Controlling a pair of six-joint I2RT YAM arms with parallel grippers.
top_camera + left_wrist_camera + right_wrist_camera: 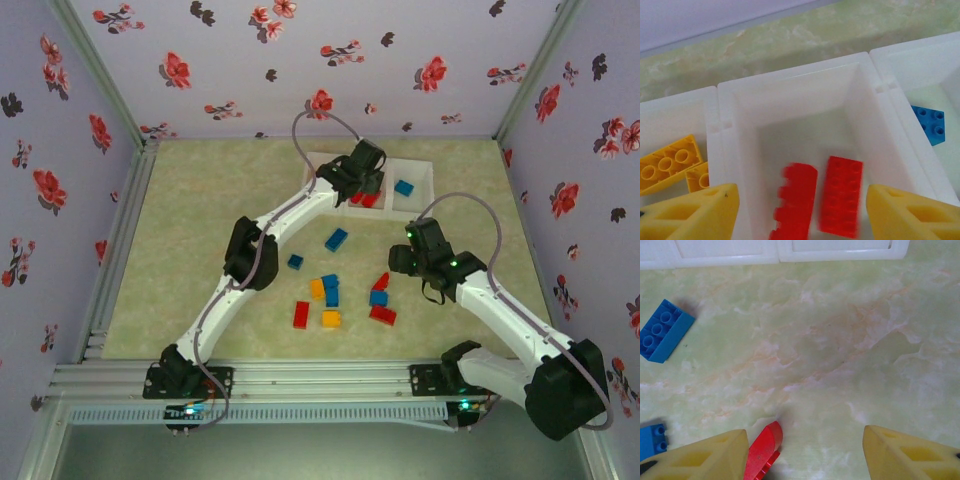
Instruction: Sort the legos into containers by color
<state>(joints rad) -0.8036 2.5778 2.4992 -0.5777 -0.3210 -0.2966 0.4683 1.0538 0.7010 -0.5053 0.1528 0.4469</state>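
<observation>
On the bench (200,220), over the middle compartment of the tray (790,75), my left pincer (802,192) stands open and empty where the red legos (840,195) lie sorted, while my right pincer (805,435), also open and empty, hovers by loose legos (330,293) before the tray.

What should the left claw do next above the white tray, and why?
Probably lift straight up, away from the tray. The left claw is open and empty above the middle compartment, where two red bricks already lie, one blurred. Several loose bricks wait on the table, so it seems free to fetch one.
</observation>
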